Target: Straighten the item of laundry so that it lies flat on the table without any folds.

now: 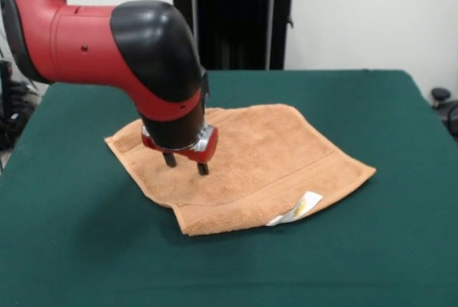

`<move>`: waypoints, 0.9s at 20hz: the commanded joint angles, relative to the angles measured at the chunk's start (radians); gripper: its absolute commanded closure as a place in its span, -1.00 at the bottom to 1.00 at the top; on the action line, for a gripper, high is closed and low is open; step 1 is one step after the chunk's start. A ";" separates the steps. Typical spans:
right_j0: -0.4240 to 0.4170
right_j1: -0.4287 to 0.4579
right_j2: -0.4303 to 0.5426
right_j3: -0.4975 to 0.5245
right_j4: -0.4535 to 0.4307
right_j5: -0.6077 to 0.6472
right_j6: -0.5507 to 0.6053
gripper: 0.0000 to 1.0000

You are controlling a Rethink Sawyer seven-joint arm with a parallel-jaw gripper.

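Note:
The item of laundry (265, 164) is an orange-tan terry towel lying near the middle of the table (372, 264). Its near left part looks doubled over, with a thick folded edge along the front. A small white label with a yellow mark (297, 209) pokes out at the near edge. My gripper (186, 164) hangs from the red and black arm over the towel's left part, its two dark fingers (169, 159) a little apart and open, tips just above the cloth. Nothing is between them.
The dark green table stretches wide on every side of the towel. A black stand (232, 13) rises behind the far edge. Dark gear (440, 96) shows past the right edge.

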 commanded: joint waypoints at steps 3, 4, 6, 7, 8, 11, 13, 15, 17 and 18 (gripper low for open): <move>-0.039 0.035 0.111 -0.161 -0.136 -0.045 -0.370 -1.00; -0.042 0.031 0.113 -0.163 -0.140 -0.036 -0.376 -1.00; -0.047 0.022 0.116 -0.166 -0.144 -0.018 -0.382 -1.00; -0.050 0.020 0.118 -0.169 -0.144 -0.012 -0.384 -1.00; -0.051 0.019 0.120 -0.171 -0.146 -0.010 -0.386 -1.00; -0.059 0.011 0.127 -0.185 -0.151 0.017 -0.414 -1.00; -0.068 0.004 0.131 -0.183 -0.161 0.022 -0.424 -1.00; -0.076 0.000 0.135 -0.164 -0.165 0.009 -0.417 -1.00; -0.076 -0.004 0.132 -0.123 -0.161 -0.033 -0.377 -1.00; -0.074 -0.008 0.129 -0.101 -0.159 -0.052 -0.353 -1.00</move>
